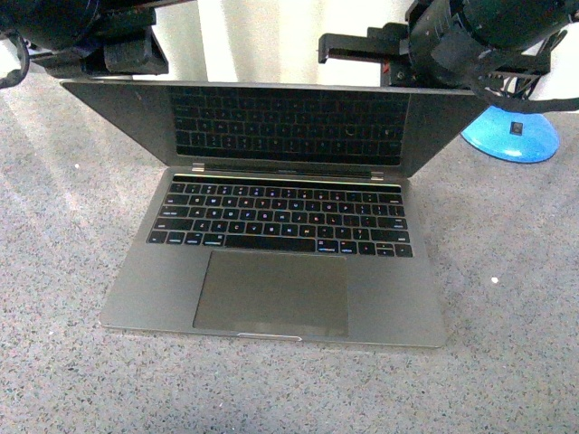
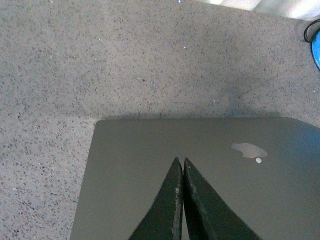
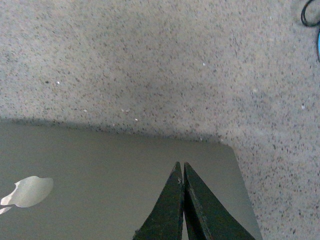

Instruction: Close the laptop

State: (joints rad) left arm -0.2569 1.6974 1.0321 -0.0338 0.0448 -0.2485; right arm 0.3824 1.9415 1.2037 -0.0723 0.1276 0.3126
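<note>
The space-grey laptop (image 1: pixel 271 289) sits on the speckled grey table, its lid tilted forward over the black keys, which mirror in the glossy screen (image 1: pixel 289 127). Both arms are behind and above the lid's top edge. In the left wrist view my left gripper (image 2: pixel 180 161) is shut over the lid's grey back (image 2: pixel 130 170), left of the pale apple logo (image 2: pixel 248 149). In the right wrist view my right gripper (image 3: pixel 181 165) is shut over the lid's back (image 3: pixel 100 170) near its corner, with the logo (image 3: pixel 29 191) to one side. Neither holds anything.
A blue round object (image 1: pixel 511 134) lies on the table behind the laptop's right side, with a black cable by it (image 3: pixel 311 12). Speckled table surface (image 1: pixel 507 307) surrounds the laptop.
</note>
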